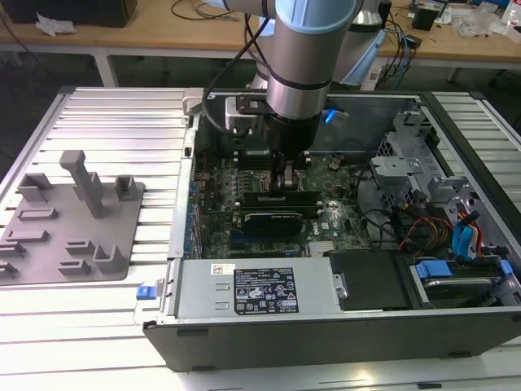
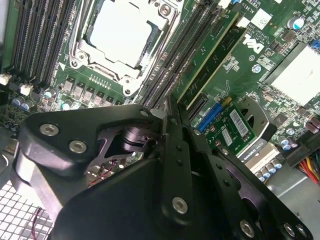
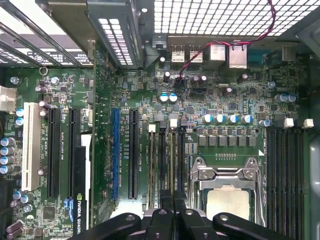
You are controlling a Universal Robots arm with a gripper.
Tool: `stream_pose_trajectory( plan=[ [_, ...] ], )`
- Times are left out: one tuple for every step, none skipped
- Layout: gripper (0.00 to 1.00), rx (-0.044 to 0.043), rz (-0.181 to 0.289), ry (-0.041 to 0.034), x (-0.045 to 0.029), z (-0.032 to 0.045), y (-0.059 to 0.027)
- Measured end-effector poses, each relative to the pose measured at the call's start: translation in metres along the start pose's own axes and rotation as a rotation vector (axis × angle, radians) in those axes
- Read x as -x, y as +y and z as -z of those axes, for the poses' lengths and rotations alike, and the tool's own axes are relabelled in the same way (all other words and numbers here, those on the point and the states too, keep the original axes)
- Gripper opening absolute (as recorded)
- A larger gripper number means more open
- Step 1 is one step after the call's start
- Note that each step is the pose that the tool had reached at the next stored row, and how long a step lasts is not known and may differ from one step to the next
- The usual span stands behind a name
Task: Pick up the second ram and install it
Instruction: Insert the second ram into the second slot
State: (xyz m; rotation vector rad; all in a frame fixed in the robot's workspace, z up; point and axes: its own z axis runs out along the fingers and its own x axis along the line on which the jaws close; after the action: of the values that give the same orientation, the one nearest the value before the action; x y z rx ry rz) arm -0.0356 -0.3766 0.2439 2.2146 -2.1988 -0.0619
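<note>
Gripper (image 2: 166,114) closed on second ram (image 3: 172,160) | upright on motherboard (image 3: 235,105) | beside CPU socket (image 3: 225,195)

The motherboard (image 3: 220,100) is green, with black slots (image 3: 133,150), one blue slot (image 3: 115,150) and one white slot (image 3: 25,145). The claw (image 2: 167,110) is matte black. The fixture (image 1: 73,220) is plain grey, and the desk (image 1: 122,114) is silver, striped with parallel grooves.

wooden workbench (image 1: 146,39) behind | ribbed metal table (image 1: 114,122) | light likely overhead
</note>
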Motion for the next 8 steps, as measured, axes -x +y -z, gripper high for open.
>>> stream_pose_trajectory(
  plan=[
    [0.09,-0.0002,0.000,-0.0064,0.0000,-0.0002,0.0000],
    [0.09,-0.0002,0.000,-0.0121,0.0001,-0.0002,0.0001],
    [0.09,-0.0002,0.001,-0.0130,0.0000,-0.0015,-0.0001],
    [0.09,-0.0001,0.001,-0.0130,0.0000,-0.0021,-0.0001],
    [0.09,0.0000,0.001,-0.0128,0.0000,-0.0021,-0.0001],
    [0.09,-0.0001,0.001,-0.0129,0.0000,-0.0023,-0.0001],
    [0.09,-0.0001,0.001,-0.0130,0.0000,-0.0023,-0.0001],
    [0.09,-0.0001,0.001,-0.0129,0.0000,-0.0024,-0.0001]
  ],
)
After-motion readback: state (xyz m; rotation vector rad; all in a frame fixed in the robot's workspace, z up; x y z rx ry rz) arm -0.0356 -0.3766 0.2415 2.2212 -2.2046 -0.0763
